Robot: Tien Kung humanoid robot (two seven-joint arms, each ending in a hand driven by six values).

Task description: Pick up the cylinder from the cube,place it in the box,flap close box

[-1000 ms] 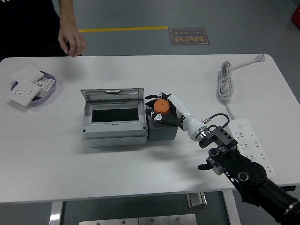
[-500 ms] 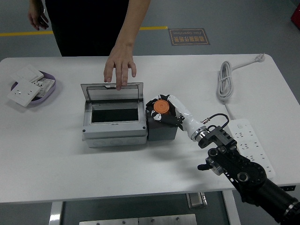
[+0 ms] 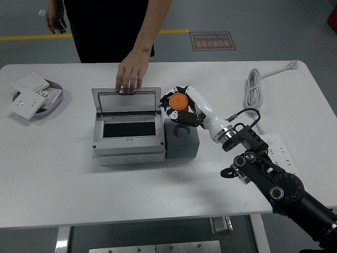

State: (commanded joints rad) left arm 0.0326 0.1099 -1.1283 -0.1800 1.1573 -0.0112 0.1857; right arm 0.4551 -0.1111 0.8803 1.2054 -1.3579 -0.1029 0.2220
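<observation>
My right hand [image 3: 179, 105] is shut on the orange cylinder [image 3: 178, 101] and holds it lifted just above the dark grey cube [image 3: 182, 138], whose round socket now shows empty. The grey box [image 3: 128, 132] stands directly left of the cube with its clear lid [image 3: 126, 99] raised at the back and its dark inside exposed. A person's hand [image 3: 130, 74] rests on the top edge of the lid. My left arm does not show.
A purple dish [image 3: 52, 95] with white switch plates [image 3: 27, 100] lies at the far left. A coiled white cable [image 3: 255, 90] and a white power strip [image 3: 281, 153] lie at the right. The person stands at the far side.
My right hand has lifted the cylinder up out of the cube's socket and moved slightly back. The person's hand came in from the left and now rests on the lid's edge.
</observation>
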